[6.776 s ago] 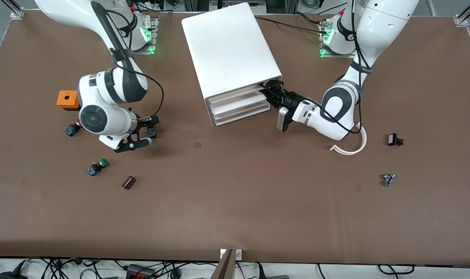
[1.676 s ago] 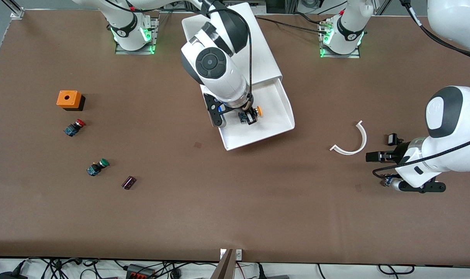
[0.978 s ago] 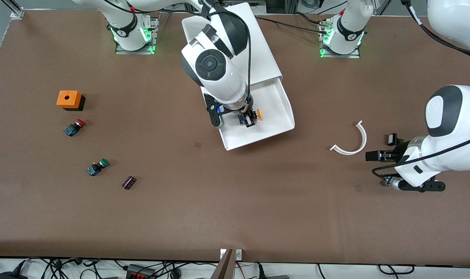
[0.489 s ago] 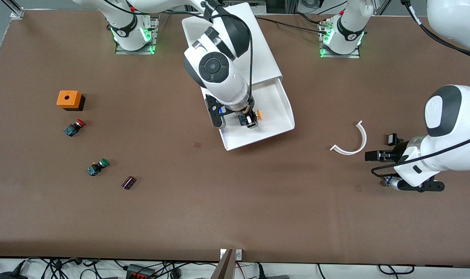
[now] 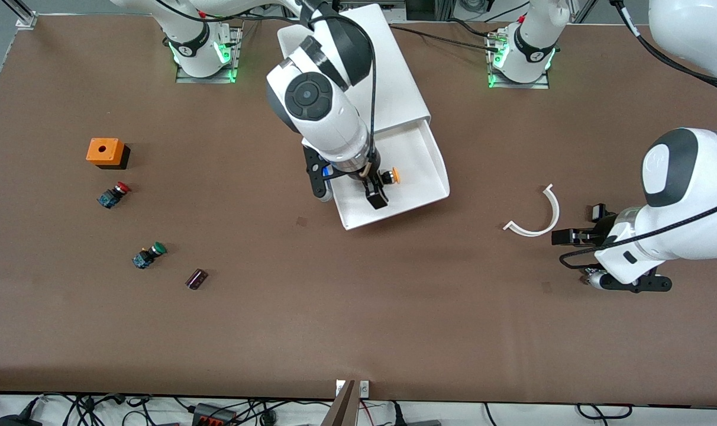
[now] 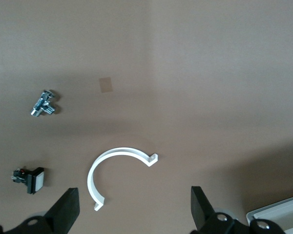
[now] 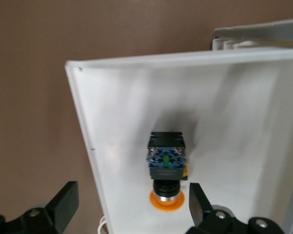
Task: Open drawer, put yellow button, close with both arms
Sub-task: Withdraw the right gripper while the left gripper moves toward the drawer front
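Observation:
The drawer (image 5: 420, 177) stands pulled out of the top of the white cabinet (image 5: 358, 65). The yellow button (image 5: 390, 176) lies on its side on the drawer floor (image 7: 122, 122), free of any finger. In the right wrist view the yellow button (image 7: 167, 165) shows its orange cap and blue-black body. My right gripper (image 5: 346, 188) hovers open just above the drawer, one finger (image 7: 198, 204) beside the cap. My left gripper (image 5: 598, 263) waits open over bare table toward the left arm's end; the left gripper (image 6: 133, 209) holds nothing.
An orange box (image 5: 105, 151), a red-capped button (image 5: 114, 194), a green-capped button (image 5: 149, 254) and a small dark cylinder (image 5: 196, 278) lie toward the right arm's end. A white curved piece (image 5: 536, 213), a black switch (image 5: 599, 212) and a metal part (image 6: 43, 103) lie near the left gripper.
My right gripper has moved the yellow button, which now rests in the drawer. Its hand has moved far toward the left arm's end. The left arm has moved away from the cabinet.

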Available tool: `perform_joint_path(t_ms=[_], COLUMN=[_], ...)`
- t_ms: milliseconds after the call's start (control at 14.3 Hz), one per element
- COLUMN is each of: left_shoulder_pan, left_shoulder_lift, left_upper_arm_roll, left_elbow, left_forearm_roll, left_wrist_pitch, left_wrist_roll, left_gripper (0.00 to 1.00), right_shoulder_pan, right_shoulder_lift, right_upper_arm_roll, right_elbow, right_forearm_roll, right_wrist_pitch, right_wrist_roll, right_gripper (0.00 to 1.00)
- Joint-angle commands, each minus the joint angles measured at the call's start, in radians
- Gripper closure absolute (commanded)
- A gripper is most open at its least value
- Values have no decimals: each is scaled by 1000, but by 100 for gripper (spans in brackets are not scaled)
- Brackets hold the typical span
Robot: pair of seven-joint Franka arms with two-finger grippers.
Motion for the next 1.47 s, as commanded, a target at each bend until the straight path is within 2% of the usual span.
perform_joint_path(t_ms=[0, 70, 210, 419, 489, 699, 978, 1397], left_shoulder_pan=[-38, -61, -103, -152, -196, -262, -340, -419], left_shoulder_lift=[-32, -30, -24, 3, 17, 46, 83, 108], left_upper_arm_roll=[-10, -10, -10, -12, -12, -12, -10, -12], left_elbow=[-32, -32, -32, -32, -32, -30, -30, -32], left_forearm_roll=[1, 1, 1, -4, -4, -2, 0, -6], left_wrist_pitch=[41, 65, 88, 171, 191, 266, 323, 352], left_wrist_roll=[-131, -169, -234, -329, -365, -458, -602, -680], left_gripper=[0, 0, 0, 0, 0, 0, 0, 0], right_shoulder_pan=[-2, 1, -9, -28, -35, -86, -182, -339], right_shoulder_lift=[-20, -43, -68, -92, -95, -96, -97, -122], right_upper_arm_roll=[-53, -84, -101, -160, -179, -184, -190, -190], right_elbow=[5, 5, 0, -1, -1, -4, -4, -13], right_forearm_roll=[-17, -34, -79, -90, -90, -96, -102, -102], right_wrist_pitch=[-24, -40, -137, -241, -264, -348, -354, -362], right_wrist_roll=[3, -39, -198, -426, -502, -711, -941, -1269], right_gripper=[0, 0, 0, 0, 0, 0, 0, 0])
